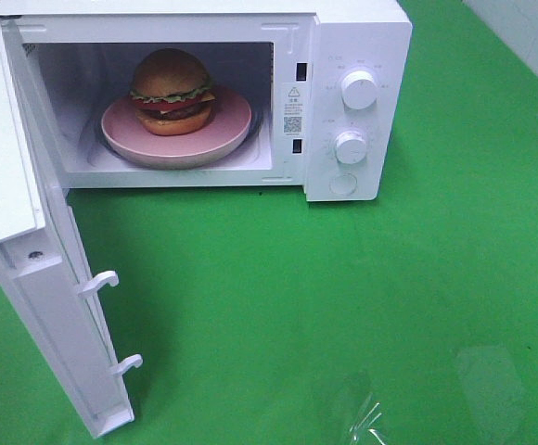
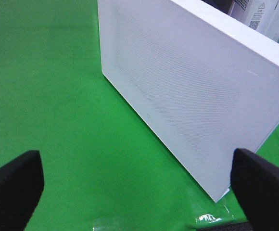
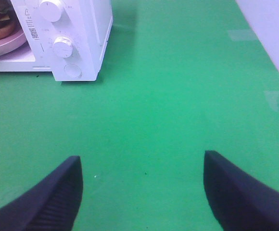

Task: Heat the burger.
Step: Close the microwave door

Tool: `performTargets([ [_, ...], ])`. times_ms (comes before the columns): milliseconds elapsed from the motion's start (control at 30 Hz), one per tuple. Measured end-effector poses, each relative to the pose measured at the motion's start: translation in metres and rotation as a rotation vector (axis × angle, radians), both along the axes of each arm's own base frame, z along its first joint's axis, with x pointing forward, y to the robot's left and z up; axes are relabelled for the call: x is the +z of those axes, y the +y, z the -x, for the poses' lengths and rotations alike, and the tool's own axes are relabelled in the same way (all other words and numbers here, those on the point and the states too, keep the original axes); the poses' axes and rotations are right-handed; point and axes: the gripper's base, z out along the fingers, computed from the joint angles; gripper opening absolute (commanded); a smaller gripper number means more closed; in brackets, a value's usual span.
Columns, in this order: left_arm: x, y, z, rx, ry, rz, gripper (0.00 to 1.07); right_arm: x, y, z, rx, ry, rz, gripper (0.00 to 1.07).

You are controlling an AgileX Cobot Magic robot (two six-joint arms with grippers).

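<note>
One green bench (image 1: pixel 390 306) carries everything. On it stands a white microwave (image 1: pixel 357 37), and its door (image 1: pixel 9 167) is swung wide open at the left side. Inside the cavity lies a round pink plate (image 1: pixel 236 125), and the burger (image 1: pixel 171 83) sits upright on the middle of it. The left pincer (image 2: pixel 138 183) stands wide apart and holds nothing, facing the door's outer side. The right pincer (image 3: pixel 142 161) is also apart and empty, over bare bench. Two white knobs (image 1: pixel 359 90) are on the front panel.
</note>
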Motion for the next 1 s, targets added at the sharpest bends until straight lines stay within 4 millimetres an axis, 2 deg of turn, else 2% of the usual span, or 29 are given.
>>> performTargets([
  [1000, 0.0001, 0.0, 0.0, 0.0, -0.001, 0.0, 0.98, 0.0, -0.0001, 0.0, -0.001, 0.0, 0.001, 0.71],
])
